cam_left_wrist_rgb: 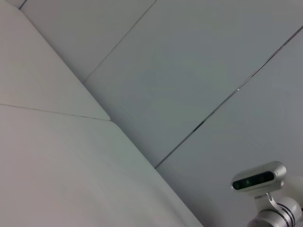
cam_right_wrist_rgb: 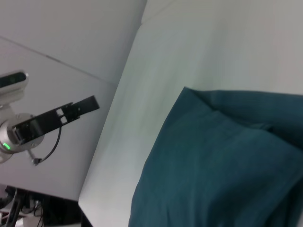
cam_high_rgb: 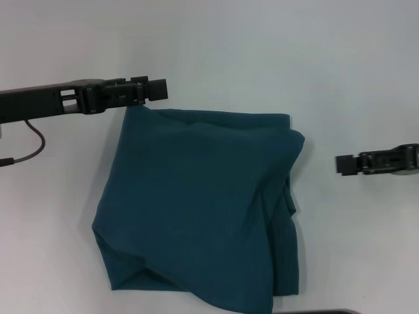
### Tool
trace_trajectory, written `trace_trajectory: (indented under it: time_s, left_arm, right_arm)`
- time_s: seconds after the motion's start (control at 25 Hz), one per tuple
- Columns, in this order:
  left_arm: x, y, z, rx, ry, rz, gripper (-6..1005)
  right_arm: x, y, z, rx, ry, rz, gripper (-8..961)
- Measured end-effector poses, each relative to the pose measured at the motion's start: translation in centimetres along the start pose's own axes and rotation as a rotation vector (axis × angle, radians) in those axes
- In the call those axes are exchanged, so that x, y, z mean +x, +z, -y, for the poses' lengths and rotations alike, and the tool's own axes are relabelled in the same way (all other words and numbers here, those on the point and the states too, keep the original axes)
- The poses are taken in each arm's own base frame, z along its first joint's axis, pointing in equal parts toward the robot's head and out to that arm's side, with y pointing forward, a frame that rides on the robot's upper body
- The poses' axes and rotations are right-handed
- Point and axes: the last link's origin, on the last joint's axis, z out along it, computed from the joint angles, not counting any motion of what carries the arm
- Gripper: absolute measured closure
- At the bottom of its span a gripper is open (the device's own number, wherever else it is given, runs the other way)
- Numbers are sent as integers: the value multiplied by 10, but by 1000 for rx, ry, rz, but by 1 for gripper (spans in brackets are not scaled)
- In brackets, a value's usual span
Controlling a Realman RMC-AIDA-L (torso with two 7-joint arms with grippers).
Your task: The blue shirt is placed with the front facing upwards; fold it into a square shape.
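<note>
The blue shirt lies on the white table as a rough square bundle, plain teal side up, with loose layers bulging along its right and near edges. No lettering shows. My left gripper hovers just beyond the shirt's far left corner, apart from the cloth. My right gripper sits to the right of the shirt, a short gap away, holding nothing. The right wrist view shows the shirt and, farther off, the left gripper. The left wrist view holds no shirt.
A dark cable loops under the left arm. A dark object peeks in at the near table edge. The table's edge runs beside the shirt in the right wrist view. The right arm's wrist camera shows in the left wrist view.
</note>
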Motion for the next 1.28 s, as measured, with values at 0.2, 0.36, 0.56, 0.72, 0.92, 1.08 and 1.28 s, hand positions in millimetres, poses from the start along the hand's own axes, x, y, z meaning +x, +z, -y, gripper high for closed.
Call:
trace_trajectory:
  time_s: [0.2,0.36,0.56,0.72,0.92,1.08,1.28]
  left_arm:
    - [-1,-4,2,14,1,-1,80]
    - [-2,-3,3,12,6,8,80]
    - [-5,-2,4,6,5,11,80]
    - [-6,0,6,4,2,10,81]
    - [-7,0,7,6,2,16,81]
    - [-7,0,7,8,3,18,81]
    - [-7,1,7,11,4,18,81]
  right_arm:
    - [-4,19,-2,1,-2,-41,176]
    - [-5,26,2,27,5,-43,176]
    - [-9,34,6,62,20,-27,176]
    - [-12,44,9,87,26,-20,176]
    - [-14,55,11,104,29,-49,176]
    - [-13,55,8,84,26,-63,176]
    - [-10,56,-1,24,18,-94,176]
